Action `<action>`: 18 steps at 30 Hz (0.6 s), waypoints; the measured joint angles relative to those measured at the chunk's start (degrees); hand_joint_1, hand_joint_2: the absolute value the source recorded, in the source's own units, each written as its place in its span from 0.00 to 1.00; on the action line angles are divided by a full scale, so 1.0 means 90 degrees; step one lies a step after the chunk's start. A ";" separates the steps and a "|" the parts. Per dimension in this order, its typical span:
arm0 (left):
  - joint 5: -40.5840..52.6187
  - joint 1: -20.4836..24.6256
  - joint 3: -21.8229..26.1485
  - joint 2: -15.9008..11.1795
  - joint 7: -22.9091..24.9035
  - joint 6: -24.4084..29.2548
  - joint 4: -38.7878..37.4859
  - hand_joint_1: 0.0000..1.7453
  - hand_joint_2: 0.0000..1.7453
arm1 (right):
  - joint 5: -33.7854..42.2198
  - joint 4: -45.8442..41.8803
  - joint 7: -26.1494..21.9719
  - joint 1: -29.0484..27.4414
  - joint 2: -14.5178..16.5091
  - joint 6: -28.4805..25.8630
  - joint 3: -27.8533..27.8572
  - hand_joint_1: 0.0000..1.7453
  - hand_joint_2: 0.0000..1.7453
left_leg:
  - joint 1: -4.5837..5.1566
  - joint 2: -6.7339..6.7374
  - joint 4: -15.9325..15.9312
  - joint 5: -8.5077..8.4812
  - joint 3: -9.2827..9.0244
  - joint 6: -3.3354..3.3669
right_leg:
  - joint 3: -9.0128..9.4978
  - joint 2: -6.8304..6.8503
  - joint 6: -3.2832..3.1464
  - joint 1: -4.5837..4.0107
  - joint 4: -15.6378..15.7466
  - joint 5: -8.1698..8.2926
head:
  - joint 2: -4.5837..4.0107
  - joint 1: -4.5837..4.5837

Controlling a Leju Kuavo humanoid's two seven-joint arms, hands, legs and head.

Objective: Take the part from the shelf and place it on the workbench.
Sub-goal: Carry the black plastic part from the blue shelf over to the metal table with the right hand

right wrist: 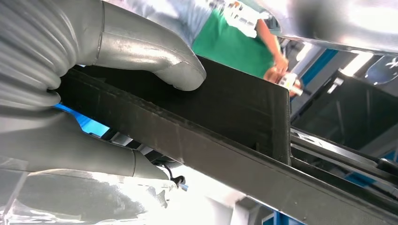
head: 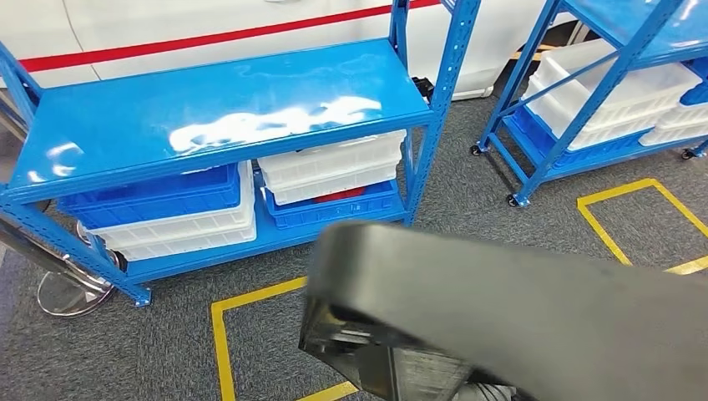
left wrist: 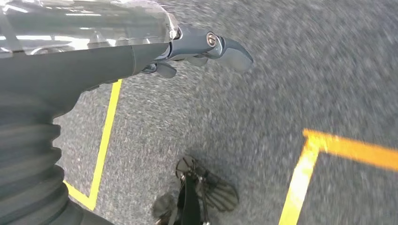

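The right hand gripped the long flat black plastic part — thumb above, fingers beneath — already off the blue metal shelf. The left hand hung empty, fingers open. No table was reached yet — placing remained.

No legible text, labels, brands or numbers on the shelves, bins, floor markings or part

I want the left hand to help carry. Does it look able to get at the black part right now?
Probably not at once: the left hand hangs over the grey floor, holding nothing, while the right hand grips the black part up front.
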State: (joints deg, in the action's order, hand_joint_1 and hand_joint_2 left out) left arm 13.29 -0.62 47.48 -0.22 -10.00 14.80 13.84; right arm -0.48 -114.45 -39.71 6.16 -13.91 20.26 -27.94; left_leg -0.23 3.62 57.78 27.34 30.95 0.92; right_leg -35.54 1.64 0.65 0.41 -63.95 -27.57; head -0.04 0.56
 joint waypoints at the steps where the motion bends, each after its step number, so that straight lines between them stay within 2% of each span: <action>1: 0.0060 0.0014 -0.0001 -0.0001 -0.0003 -0.0052 0.0000 0.00 1.00 | -0.0055 0.0000 -0.0001 0.0018 0.0000 -0.0043 -0.0006 1.00 1.00 | 0.0016 0.0051 0.0009 0.0011 0.0000 -0.0021 | 0.0165 0.0094 -0.0043 -0.0032 0.0329 0.0091 | 0.0000 0.0001; 2: 0.0112 0.0029 -0.0001 -0.0001 -0.0001 -0.0090 0.0000 0.00 1.00 | -0.0089 0.0000 -0.0002 0.0041 0.0001 -0.0092 -0.0016 1.00 1.00 | 0.0030 0.0099 0.0015 0.0018 -0.0002 -0.0045 | 0.0243 0.0157 -0.0079 -0.0062 0.0507 0.0115 | 0.0000 0.0002; 3: 0.0163 0.0045 -0.0002 -0.0003 0.0008 -0.0121 0.0000 0.00 1.00 | -0.0104 0.0001 -0.0003 0.0065 0.0001 -0.0135 -0.0027 1.00 1.00 | 0.0040 0.0148 0.0013 0.0021 -0.0004 -0.0071 | 0.0242 0.0156 -0.0106 -0.0087 0.0546 0.0102 | 0.0000 0.0004; 5: 0.0265 0.0094 -0.0009 -0.0014 0.0046 -0.0178 0.0000 0.00 1.00 | -0.0107 0.0001 -0.0004 0.0121 -0.0003 -0.0186 -0.0040 1.00 1.00 | 0.0039 0.0209 0.0013 0.0037 -0.0015 -0.0127 | 0.0227 0.0036 -0.0162 -0.0063 0.0583 0.0145 | 0.0000 0.0004; 6: 0.0315 0.0121 -0.0016 -0.0023 0.0066 -0.0206 -0.0001 0.00 1.00 | -0.0107 0.0002 -0.0006 0.0165 -0.0005 -0.0199 -0.0046 1.00 1.00 | 0.0033 0.0143 0.0069 0.0098 0.0003 -0.0159 | 0.0229 -0.0015 -0.0197 -0.0041 0.0613 0.0171 | 0.0000 0.0005; 8: 0.0390 0.0159 -0.0037 -0.0049 0.0093 -0.0248 -0.0002 0.00 1.00 | -0.0112 0.0016 -0.0007 0.0281 -0.0008 -0.0204 -0.0061 1.00 1.00 | 0.0004 -0.0114 0.0542 0.0427 0.0198 -0.0211 | 0.0229 -0.0117 -0.0258 -0.0001 0.0660 0.0220 | 0.0000 0.0010; 9: 0.0418 0.0167 -0.0046 -0.0063 0.0099 -0.0262 -0.0002 0.00 1.00 | -0.0116 0.0030 -0.0009 0.0328 -0.0009 -0.0208 -0.0069 1.00 1.00 | -0.0008 -0.0243 0.0943 0.0647 0.0367 -0.0232 | 0.0219 -0.0173 -0.0273 -0.0001 0.0663 0.0230 | 0.0000 0.0012; 10: 0.0437 0.0172 -0.0052 -0.0078 0.0107 -0.0268 -0.0002 0.00 1.00 | -0.0121 0.0046 -0.0007 0.0359 -0.0009 -0.0216 -0.0081 1.00 1.00 | -0.0019 -0.0306 0.1360 0.0831 0.0549 -0.0247 | 0.0207 -0.0235 -0.0280 -0.0003 0.0656 0.0236 | 0.0000 0.0013; 11: 0.0448 0.0174 -0.0053 -0.0095 0.0114 -0.0270 -0.0002 0.00 1.00 | -0.0123 0.0060 -0.0007 0.0372 -0.0009 -0.0229 -0.0100 1.00 1.00 | -0.0027 -0.0333 0.1651 0.0910 0.0676 -0.0261 | 0.0198 -0.0303 -0.0282 -0.0003 0.0645 0.0239 | -0.0001 0.0013; 12: 0.0455 0.0177 -0.0054 -0.0105 0.0123 -0.0259 -0.0002 0.00 1.00 | -0.0124 0.0069 -0.0007 0.0379 -0.0009 -0.0243 -0.0121 1.00 1.00 | -0.0037 -0.0343 0.1726 0.0863 0.0707 -0.0272 | 0.0190 -0.0373 -0.0281 -0.0002 0.0628 0.0240 | -0.0001 0.0013; 13: 0.0457 0.0180 -0.0054 -0.0115 0.0135 -0.0233 -0.0002 0.00 1.00 | -0.0121 0.0073 -0.0007 0.0385 -0.0008 -0.0259 -0.0146 1.00 1.00 | -0.0052 -0.0358 0.1556 0.0696 0.0626 -0.0280 | 0.0183 -0.0448 -0.0275 0.0002 0.0605 0.0237 | -0.0001 0.0013; 14: 0.0459 0.0183 -0.0053 -0.0123 0.0147 -0.0191 -0.0002 0.00 1.00 | -0.0106 0.0075 -0.0007 0.0391 -0.0007 -0.0270 -0.0168 1.00 1.00 | -0.0073 -0.0406 0.1196 0.0459 0.0456 -0.0287 | 0.0179 -0.0521 -0.0262 0.0007 0.0580 0.0230 | -0.0001 0.0013; 15: 0.0458 0.0183 -0.0051 -0.0129 0.0161 -0.0135 -0.0002 0.00 1.00 | -0.0075 0.0076 -0.0007 0.0395 -0.0007 -0.0273 -0.0186 1.00 1.00 | -0.0102 -0.0549 0.0792 0.0277 0.0267 -0.0288 | 0.0168 -0.0590 -0.0241 0.0010 0.0553 0.0223 | 0.0000 0.0013; 16: 0.0456 0.0181 -0.0046 -0.0133 0.0172 -0.0079 -0.0002 0.00 1.00 | -0.0031 0.0080 -0.0007 0.0407 -0.0005 -0.0262 -0.0199 1.00 1.00 | -0.0123 -0.0697 0.0432 0.0159 0.0108 -0.0282 | 0.0143 -0.0661 -0.0208 0.0008 0.0518 0.0218 | 0.0000 0.0011; 18: 0.0444 0.0175 -0.0026 -0.0134 0.0184 0.0013 -0.0002 0.00 1.00 | 0.0070 0.0095 -0.0007 0.0432 0.0002 -0.0201 -0.0217 1.00 1.00 | -0.0130 -0.0886 0.0134 0.0133 -0.0013 -0.0246 | 0.0071 -0.0796 -0.0116 0.0017 0.0488 0.0246 | 0.0000 0.0009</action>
State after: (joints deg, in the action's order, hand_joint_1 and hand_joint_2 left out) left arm 17.29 0.96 47.25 -1.42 -8.34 14.92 13.81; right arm 0.15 -113.59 -39.77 10.06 -13.89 18.45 -29.90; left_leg -1.40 -4.35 58.98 28.53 30.84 -1.30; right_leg -34.90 -5.52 -0.40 0.56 -59.56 -25.35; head -0.04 0.63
